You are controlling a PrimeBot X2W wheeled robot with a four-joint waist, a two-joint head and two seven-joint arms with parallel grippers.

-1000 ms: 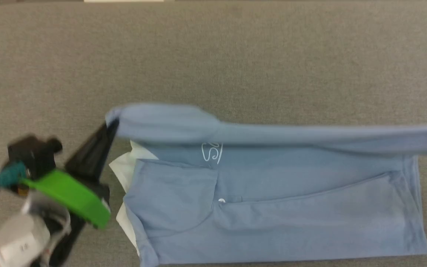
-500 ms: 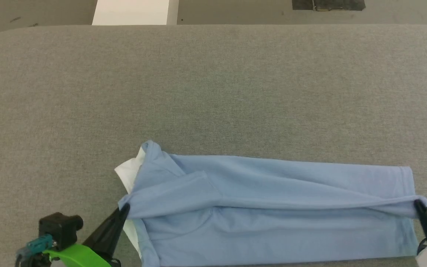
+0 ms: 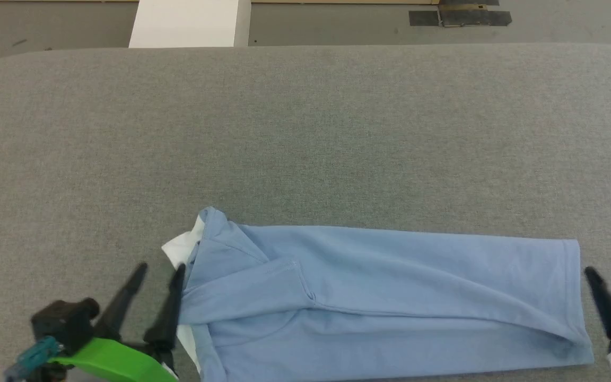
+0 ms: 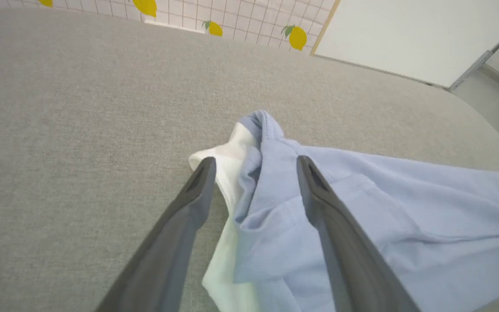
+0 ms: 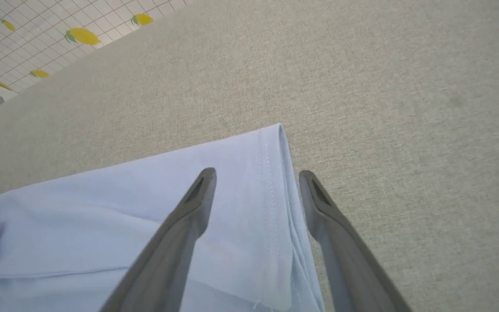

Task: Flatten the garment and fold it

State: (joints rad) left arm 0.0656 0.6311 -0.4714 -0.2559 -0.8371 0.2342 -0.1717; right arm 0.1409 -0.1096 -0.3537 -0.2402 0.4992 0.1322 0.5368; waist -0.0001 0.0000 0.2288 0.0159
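Head view: a grey cloth table (image 3: 305, 132) fills most of the frame, with floor, a white block (image 3: 186, 24) and dark tape (image 3: 459, 17) along the top. The garment (image 3: 380, 297) lies folded lengthwise at lower centre. The left gripper (image 3: 160, 268) and right gripper (image 3: 609, 277) are spread wide and empty beside its ends.

Left wrist view: a lemon-print tiled wall (image 4: 215, 21) at the top, and blue and white cloth (image 4: 228, 173) between the fingers.

Right wrist view: the stitched hem (image 5: 271, 195) between the fingers.

Lighting brightly and evenly. Casting only thin, soft shadows under the folds of the shirt (image 3: 390, 297). Blurring slightly at the left gripper (image 3: 159, 268) beside the shirt. Bowing the table (image 4: 80, 108) edge beyond the shirt in the left wrist view, softening the fingers (image 4: 176, 234) toward the lens.
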